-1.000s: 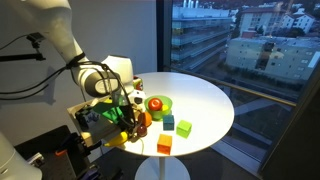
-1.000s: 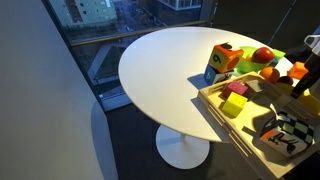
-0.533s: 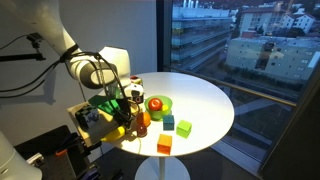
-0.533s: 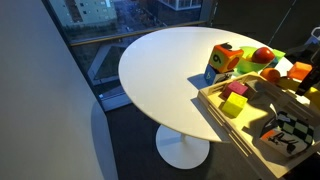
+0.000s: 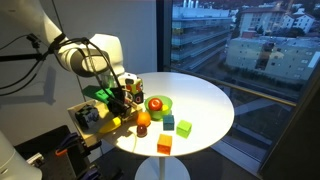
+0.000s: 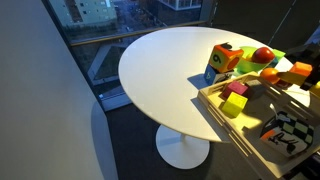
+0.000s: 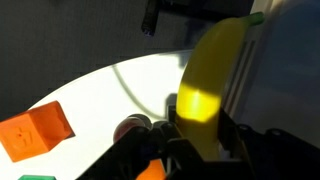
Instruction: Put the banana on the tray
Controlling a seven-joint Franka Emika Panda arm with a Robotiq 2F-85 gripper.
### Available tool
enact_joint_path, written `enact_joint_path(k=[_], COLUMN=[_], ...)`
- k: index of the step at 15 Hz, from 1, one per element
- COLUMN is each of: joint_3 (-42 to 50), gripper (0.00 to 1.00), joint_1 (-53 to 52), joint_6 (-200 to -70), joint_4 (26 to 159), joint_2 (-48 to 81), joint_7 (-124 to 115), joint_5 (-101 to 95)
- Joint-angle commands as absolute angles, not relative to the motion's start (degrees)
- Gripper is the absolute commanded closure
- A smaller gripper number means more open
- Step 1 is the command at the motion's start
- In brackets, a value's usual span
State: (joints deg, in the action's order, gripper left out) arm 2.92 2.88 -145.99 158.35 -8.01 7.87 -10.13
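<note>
The banana (image 7: pixel 210 85) is yellow and elongated and fills the middle of the wrist view, clamped between my two dark fingers. My gripper (image 7: pixel 203 135) is shut on it. In an exterior view my gripper (image 5: pixel 121 97) hangs above the table's edge, over the near end of the tan wooden tray (image 6: pixel 252 124), lifted off the surface. In that view the banana itself can be made out. The tray's rim also shows beside the robot (image 5: pixel 84 112).
An orange ball (image 5: pixel 142 119) lies just below the gripper. A green dish with a red apple (image 5: pixel 157 103) stands beside it. A green cube (image 5: pixel 184 127) and an orange cube (image 5: pixel 164 145) sit on the white round table (image 5: pixel 205 100). A magenta block (image 6: pixel 240 90) and a yellow-green cube (image 6: pixel 233 106) lie on the tray.
My gripper has risen from low over the tray and blocks to well above them, carrying the banana up. The blocks and the ball have not moved.
</note>
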Motion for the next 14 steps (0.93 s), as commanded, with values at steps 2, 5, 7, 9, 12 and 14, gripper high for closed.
enact_joint_path(k=[2,5,7,9,12,14], joint_3=[0.8,-0.1,-0.8,-1.4,-2.2,-2.4], gripper=[0.84,0.84,0.84,0.84,0.84,0.84], joint_1=[0.2,-2.0,-3.3,-4.3,-5.1,-5.1], joint_6=[-143.3,-142.3,-142.8,-143.8,-145.6,-146.9], joint_4=[158.8,158.9,158.9,158.9,158.9,158.9], joint_2=[-11.2,-11.1,-10.5,-9.6,-7.7,-6.1], joint_7=[6.9,7.1,7.0,7.1,6.9,7.1], joint_5=[-6.9,-2.6,-0.2,1.7,2.6,2.6])
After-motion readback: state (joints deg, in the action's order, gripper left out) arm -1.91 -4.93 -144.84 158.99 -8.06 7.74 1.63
